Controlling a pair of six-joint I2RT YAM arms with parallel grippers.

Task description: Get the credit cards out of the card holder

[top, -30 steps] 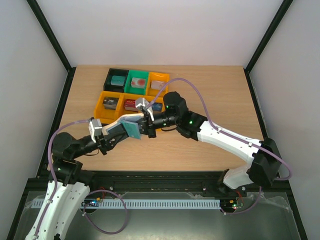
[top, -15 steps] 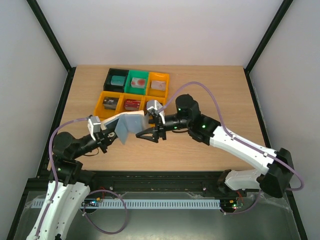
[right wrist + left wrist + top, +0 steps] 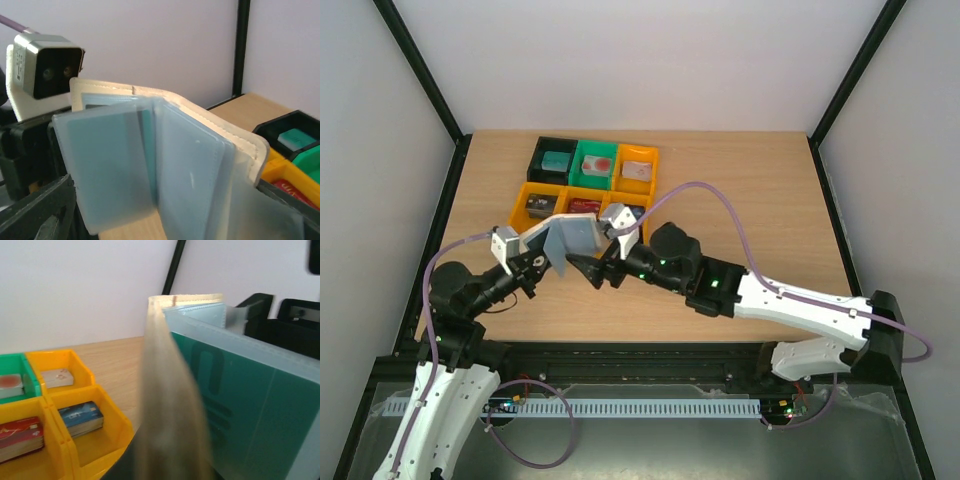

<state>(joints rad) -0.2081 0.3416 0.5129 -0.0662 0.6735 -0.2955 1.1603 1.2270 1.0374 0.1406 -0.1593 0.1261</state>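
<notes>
Status: left gripper [image 3: 542, 261] clamped shut on card holder [image 3: 570, 237], raised above table [image 3: 750, 200] near bins [image 3: 520, 216], so sleeves [image 3: 190, 170] face right gripper [image 3: 595, 265]. Right jaws spread wide, empty, flanking sleeves; contact unclear. Teal card [image 3: 235, 405] in sleeve, not extracted.

Overhead view looks down; both wrist views closely share the card holder [image 3: 165, 160].

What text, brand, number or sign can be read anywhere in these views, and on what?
No text is legible in any view.
Teal card in a sleeve of the card holder: dark printed marks, too blurred to read.
Red cards and blue cards in the orange bins: print too small and blurred to read.
</notes>
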